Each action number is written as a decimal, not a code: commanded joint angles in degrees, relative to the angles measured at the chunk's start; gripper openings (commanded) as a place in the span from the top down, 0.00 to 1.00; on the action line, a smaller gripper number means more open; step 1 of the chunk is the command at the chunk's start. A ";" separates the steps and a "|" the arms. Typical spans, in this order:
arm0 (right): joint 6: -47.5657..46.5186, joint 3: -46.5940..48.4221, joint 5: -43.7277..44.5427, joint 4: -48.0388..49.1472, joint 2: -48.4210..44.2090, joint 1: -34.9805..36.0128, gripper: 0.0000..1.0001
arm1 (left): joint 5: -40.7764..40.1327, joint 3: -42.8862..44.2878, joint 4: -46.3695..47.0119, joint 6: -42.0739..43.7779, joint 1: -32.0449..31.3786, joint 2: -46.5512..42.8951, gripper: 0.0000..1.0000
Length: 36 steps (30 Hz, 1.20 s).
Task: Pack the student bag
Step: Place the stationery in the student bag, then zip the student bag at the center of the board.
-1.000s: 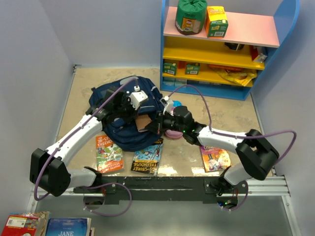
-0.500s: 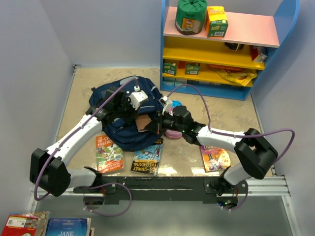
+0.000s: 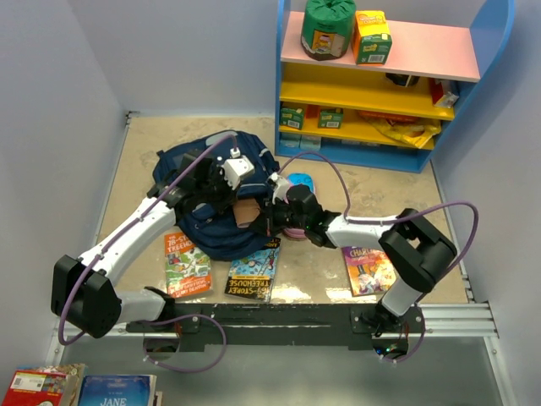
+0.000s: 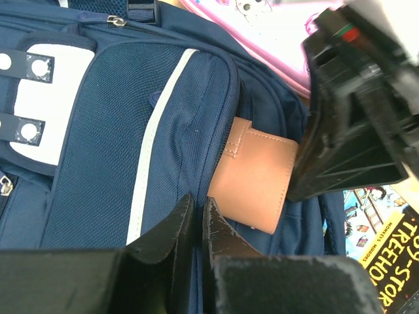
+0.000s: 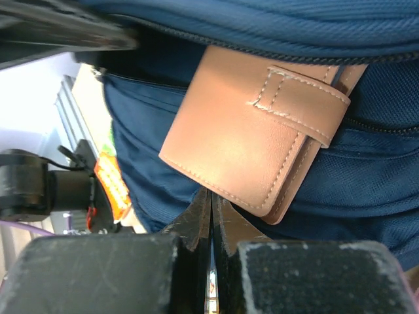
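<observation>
We see the backpack point(image 4: 98, 163) lying on the bench point(image 3: 380, 190) beneath both arms, with the edge of its front pocket pinched in the nearly closed left jaws. The right jaws are clenched on nothing. Their tips meet just below a tan wallet point(image 5: 249, 144), which sticks partway out of the pocket slot ahead of them, right of the left jaws.

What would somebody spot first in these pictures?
Probably the tan wallet sticking partly out of a pocket on the big navy backpack mid-table. The right gripper, shut, sits right at its edge. Behind, at the back right, stands a bright blue, yellow and pink shelf.
</observation>
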 commanded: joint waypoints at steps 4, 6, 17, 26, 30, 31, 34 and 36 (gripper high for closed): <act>-0.44 4.93 4.66 3.61 1.98 -0.01 1.00 | 5.27 2.05 2.81 -1.04 -0.72 -1.14 1.00; 1.49 5.11 7.30 6.51 2.07 -0.01 1.00 | 5.71 2.14 2.81 -1.30 -0.72 -1.05 1.00; 8.09 9.76 26.99 10.57 6.98 5.17 1.00 | 7.56 2.32 1.76 -1.30 -0.72 -1.05 1.00; 7.39 15.04 29.11 8.72 12.53 7.02 0.97 | 10.90 3.46 1.32 -2.53 -0.81 -1.05 1.00; 4.58 9.34 31.39 4.68 3.95 7.11 0.59 | 11.33 3.72 1.05 -2.88 -0.81 -1.14 1.00; 3.79 7.76 32.61 3.98 1.39 7.28 0.54 | 11.68 3.72 1.23 -3.14 -0.81 -1.14 1.00; 1.06 2.83 34.11 0.12 -8.02 7.81 0.34 | 13.70 4.51 1.67 -4.64 -0.81 -0.88 1.00; -0.43 1.59 36.31 -6.46 -13.37 8.16 0.18 | 15.37 5.82 1.23 -5.25 -0.81 0.09 0.94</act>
